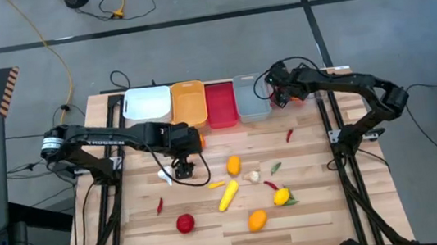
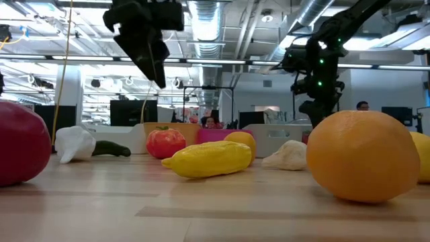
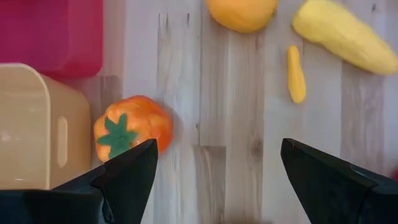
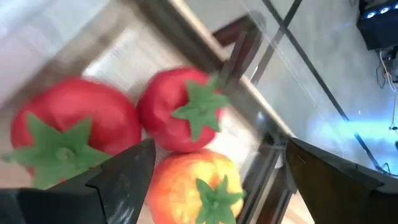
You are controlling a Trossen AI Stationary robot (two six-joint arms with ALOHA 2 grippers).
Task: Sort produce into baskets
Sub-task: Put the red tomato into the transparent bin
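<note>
Right gripper hangs with fingers spread wide and empty over the table, where 2 red tomatoes and 1 orange-red piece lie beside the clear basket. Left gripper, also wide open and holding nothing, hovers above bare table just beside an orange pepper that touches the orange basket. Yellow corn, garlic and chillies lie scattered nearby.

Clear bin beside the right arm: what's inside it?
Right wrist view shows two red tomatoes and one orange-red tomato on the table beside the clear bin, which looks empty. The open fingers are over the table to the bin's right.
</note>
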